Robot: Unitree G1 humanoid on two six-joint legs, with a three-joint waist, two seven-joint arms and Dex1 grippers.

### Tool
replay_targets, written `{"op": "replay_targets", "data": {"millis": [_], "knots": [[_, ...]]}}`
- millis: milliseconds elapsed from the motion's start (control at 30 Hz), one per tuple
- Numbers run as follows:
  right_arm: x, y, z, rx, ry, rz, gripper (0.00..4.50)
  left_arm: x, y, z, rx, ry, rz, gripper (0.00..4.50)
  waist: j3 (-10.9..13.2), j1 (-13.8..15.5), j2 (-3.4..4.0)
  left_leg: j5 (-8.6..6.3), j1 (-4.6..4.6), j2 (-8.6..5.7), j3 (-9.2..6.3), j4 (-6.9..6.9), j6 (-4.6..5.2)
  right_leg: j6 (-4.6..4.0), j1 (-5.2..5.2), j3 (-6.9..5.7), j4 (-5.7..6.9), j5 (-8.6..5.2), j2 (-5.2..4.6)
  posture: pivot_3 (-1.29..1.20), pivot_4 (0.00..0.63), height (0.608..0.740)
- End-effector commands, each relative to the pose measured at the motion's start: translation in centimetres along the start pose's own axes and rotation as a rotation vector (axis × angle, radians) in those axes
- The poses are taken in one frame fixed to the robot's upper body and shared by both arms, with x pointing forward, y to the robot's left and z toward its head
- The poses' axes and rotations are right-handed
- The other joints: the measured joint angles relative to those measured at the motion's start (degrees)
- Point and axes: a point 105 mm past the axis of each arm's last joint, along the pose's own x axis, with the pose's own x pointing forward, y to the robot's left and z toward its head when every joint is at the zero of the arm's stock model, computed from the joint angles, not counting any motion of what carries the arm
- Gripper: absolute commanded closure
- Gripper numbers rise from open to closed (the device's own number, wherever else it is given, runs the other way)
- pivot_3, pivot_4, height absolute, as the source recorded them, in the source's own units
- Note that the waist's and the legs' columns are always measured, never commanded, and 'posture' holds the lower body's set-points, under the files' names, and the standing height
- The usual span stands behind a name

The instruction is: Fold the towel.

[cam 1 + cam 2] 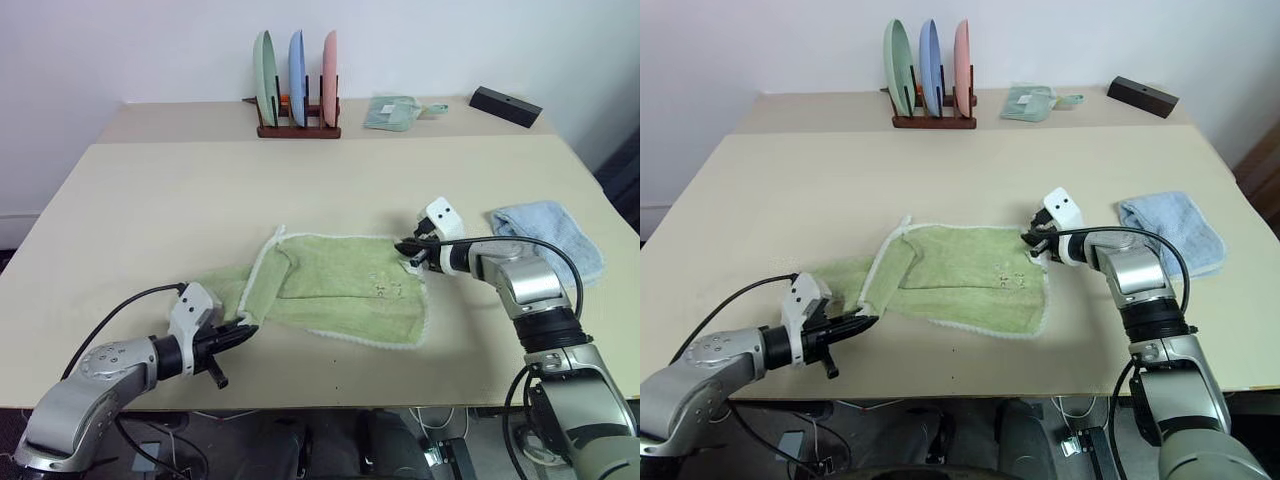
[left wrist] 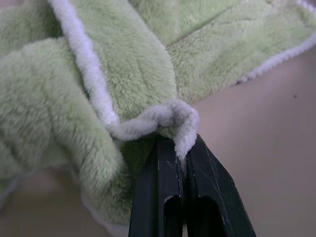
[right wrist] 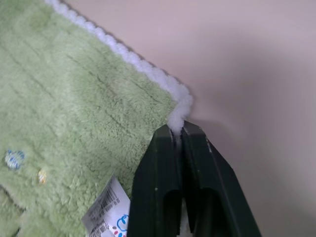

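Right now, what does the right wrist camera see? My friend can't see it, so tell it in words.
The right gripper is shut on a corner of the green towel, pinching its white edge. The towel lies flat on the table, with a small tag beside the black fingers.

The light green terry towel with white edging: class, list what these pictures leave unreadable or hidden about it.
- Light green terry towel with white edging: its left part is folded over, hiding the layer beneath, head views.
- Small embroidered mark: too small to read, head views.
- White care label: cut off by the right gripper, right wrist view.
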Motion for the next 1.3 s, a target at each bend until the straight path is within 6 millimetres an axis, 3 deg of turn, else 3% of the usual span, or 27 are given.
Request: {"op": "replay_targets", "data": {"millis": [33, 200, 300, 367, 467, 500, 567, 633, 667, 867, 1033, 1167, 1300], "knots": [[-1.8, -1.4, 2.8, -0.148, -0.070, -0.073, 4.47, -1.3, 2.3, 2.6, 0.092, -0.075, 0.097, 4.50, 0.01, 0.01, 0.01, 0.00, 0.00, 0.00, 0.00, 0.00, 0.00, 0.00, 0.00, 0.00, 0.00, 0.00, 0.00, 0.00, 0.150, 0.740], [-3.2, -4.0, 8.0, -0.319, -0.193, -0.205, 4.47, -1.8, 8.7, 7.5, 0.267, -0.151, 0.347, 4.50, 0.01, -0.11, 0.02, 0.04, 0.02, 0.00, 0.00, 0.01, -0.07, -0.06, -0.01, -0.03, 0.04, 0.05, 0.00, 0.00, 0.150, 0.740], [-4.3, -5.9, 13.0, -0.455, -0.304, -0.328, 4.47, -2.8, 14.0, 14.0, 0.369, -0.276, 0.592, 4.50, 0.08, -0.09, -0.09, 0.05, 0.03, 0.00, 0.00, 0.01, -0.09, -0.06, -0.03, -0.05, 0.06, 0.05, 0.02, 0.00, 0.150, 0.740], [-4.9, -6.7, 15.0, -0.508, -0.352, -0.390, 4.47, -3.5, 15.6, 17.1, 0.393, -0.354, 0.677, 4.50, 0.11, -0.29, -0.19, 0.09, -0.18, -0.01, -0.06, 0.05, -0.15, -0.10, -0.22, -0.14, 0.05, 0.09, 0.03, 0.00, 0.150, 0.740], [-8.6, -7.5, 21.3, -0.608, -0.549, -0.528, 4.47, -7.8, 16.8, 25.7, 0.410, -0.635, 0.830, 4.50, 0.22, -0.49, -0.36, 0.05, -0.26, -0.06, -0.08, 0.00, -0.08, -0.10, -0.34, -0.25, 0.06, 0.09, -0.04, 0.00, 0.150, 0.740], [-9.7, -7.3, 22.6, -0.629, -0.606, -0.534, 4.47, -9.0, 16.8, 27.0, 0.423, -0.679, 0.852, 4.50, 0.23, -0.83, -0.39, 0.06, -0.49, -0.07, -0.10, 0.03, -0.08, -0.09, -0.55, -0.33, 0.04, 0.09, -0.07, 0.00, 0.150, 0.740], [-10.7, -6.7, 23.5, -0.665, -0.663, -0.519, 4.47, -10.1, 16.9, 27.7, 0.434, -0.701, 0.861, 4.50, 0.21, -1.89, -0.36, 0.07, -1.22, -0.09, -0.22, 0.67, -0.09, -0.08, -1.22, -0.53, 0.19, 0.10, -0.14, 0.00, 0.150, 0.740], [-11.2, -5.9, 23.6, -0.692, -0.696, -0.479, 4.47, -10.4, 17.0, 26.9, 0.451, -0.677, 0.848, 4.50, 0.13, -2.75, -0.25, 0.06, -1.11, -0.12, -0.30, 0.77, -0.08, -0.08, -1.22, -1.01, 0.37, 0.10, -0.32, 0.00, 0.150, 0.740], [-10.8, -5.1, 22.4, -0.701, -0.685, -0.406, 4.47, -9.9, 16.8, 25.1, 0.452, -0.631, 0.790, 4.50, 0.11, -3.10, -0.21, 0.04, -1.10, -0.18, -0.37, 0.75, -0.05, -0.08, -1.22, -1.03, 0.30, 0.10, -0.36, 0.00, 0.150, 0.740], [-7.8, -0.5, 12.9, -0.618, -0.488, -0.029, 4.47, -6.5, 12.2, 13.8, 0.402, -0.330, 0.473, 4.50, 0.14, -4.76, -0.14, -0.06, -1.04, -0.23, -0.59, 0.69, 0.07, -0.16, -1.19, -0.96, 0.33, 0.15, -0.31, 0.00, 0.150, 0.740], [-8.2, 1.4, 6.1, -0.492, -0.273, 0.136, 4.47, -6.8, 8.7, 5.7, 0.251, -0.122, 0.336, 4.50, 0.23, -2.70, -0.03, -0.10, -0.90, -0.30, -0.39, 0.93, 0.05, -0.23, -1.24, -0.75, 0.84, 0.19, -0.40, 0.00, 0.150, 0.740], [-9.7, 2.9, 3.7, -0.410, -0.176, 0.241, 4.47, -7.9, 5.9, 2.8, 0.141, -0.044, 0.244, 4.50, 0.24, -0.72, -0.01, -0.16, -0.38, -0.26, -0.35, 0.87, 0.07, -0.28, -0.76, -0.70, 0.83, 0.20, -0.37, 0.00, 0.150, 0.740], [-11.0, 3.5, 2.9, -0.358, -0.135, 0.288, 4.47, -8.8, 4.9, 2.2, 0.080, -0.040, 0.219, 4.50, 0.25, 0.71, -0.02, -0.28, -0.12, -0.26, -0.33, 0.89, 0.22, -0.28, -0.32, -0.70, 0.56, 0.20, -0.37, 0.00, 0.150, 0.740]]}}
